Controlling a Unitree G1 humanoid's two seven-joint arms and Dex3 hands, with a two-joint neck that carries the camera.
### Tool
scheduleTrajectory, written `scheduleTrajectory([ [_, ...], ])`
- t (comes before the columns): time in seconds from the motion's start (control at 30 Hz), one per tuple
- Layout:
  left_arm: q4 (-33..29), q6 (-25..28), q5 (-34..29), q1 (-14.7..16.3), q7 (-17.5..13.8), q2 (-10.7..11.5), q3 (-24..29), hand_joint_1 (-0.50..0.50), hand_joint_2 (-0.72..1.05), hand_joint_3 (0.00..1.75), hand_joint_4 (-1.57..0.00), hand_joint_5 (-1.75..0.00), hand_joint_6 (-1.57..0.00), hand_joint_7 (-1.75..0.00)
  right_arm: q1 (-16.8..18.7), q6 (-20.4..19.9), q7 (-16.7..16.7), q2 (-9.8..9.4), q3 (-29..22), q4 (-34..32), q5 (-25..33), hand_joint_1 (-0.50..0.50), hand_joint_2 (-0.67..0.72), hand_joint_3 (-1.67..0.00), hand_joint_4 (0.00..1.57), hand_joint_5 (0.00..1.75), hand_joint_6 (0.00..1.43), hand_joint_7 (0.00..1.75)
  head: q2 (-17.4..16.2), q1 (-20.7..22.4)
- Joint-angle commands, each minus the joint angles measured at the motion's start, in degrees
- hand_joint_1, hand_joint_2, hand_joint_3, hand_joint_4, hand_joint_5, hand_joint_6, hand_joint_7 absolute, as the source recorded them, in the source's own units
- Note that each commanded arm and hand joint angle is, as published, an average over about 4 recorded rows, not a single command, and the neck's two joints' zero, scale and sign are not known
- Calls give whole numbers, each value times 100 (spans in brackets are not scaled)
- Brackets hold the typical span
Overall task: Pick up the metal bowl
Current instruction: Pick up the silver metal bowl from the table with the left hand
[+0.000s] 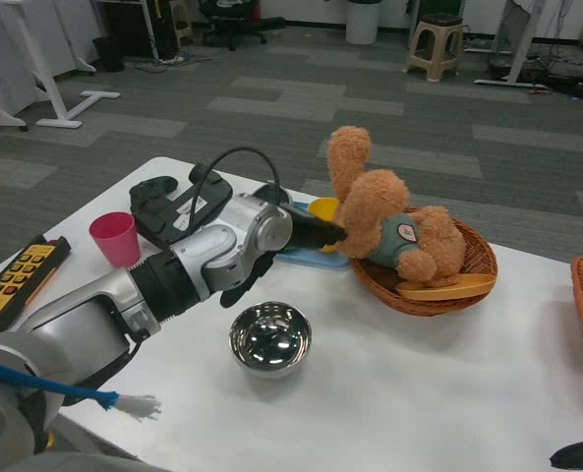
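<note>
Upright, metal bowl (269,339) mouth-up, round; left robot hand (271,258) above it, fingers apart, empty.

shiny silver metal bowl (269,338), pink cup (115,238), tan teddy bear (384,221), brown woven basket (473,280), white table (419,393)

I'm looking at an open office or lab room: grey patterned carpet tiles (271,98), a rolling office chair (230,18) at 11 o'clock, a plastic stool (437,47) at 1 o'clock, and a white stand (50,93) at 10 o'clock.
</note>
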Motion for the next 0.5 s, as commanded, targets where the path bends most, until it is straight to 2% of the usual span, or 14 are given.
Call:
scheduleTrajectory([
  [0.03,500,-74,-6,-120,-22,-71,-273,-50,67,9,0,-31,0,-7,40,-25,0,-17,10,17,61,17,72,0,9,27,0,35,-61,-169],
  [0.1,634,-80,11,-131,-33,-102,-383,-50,65,9,0,-31,0,-9,40,-25,0,-10,14,14,61,17,72,0,9,22,0,33,-108,-189],
  [0.2,792,-50,60,-115,-77,-128,-607,-50,65,9,0,-31,0,-12,40,-25,0,7,14,14,57,17,72,0,9,27,0,33,-145,-161],
  [0.37,799,-21,167,1,-90,-156,-581,-50,60,9,0,-41,0,-14,40,-25,0,5,41,32,68,17,72,0,9,29,0,31,-149,-197],
  [0.5,909,-8,169,82,-90,-220,-574,-50,60,7,0,-51,0,-14,49,-25,0,-6,41,34,77,17,72,0,9,19,0,35,-153,-230],
])
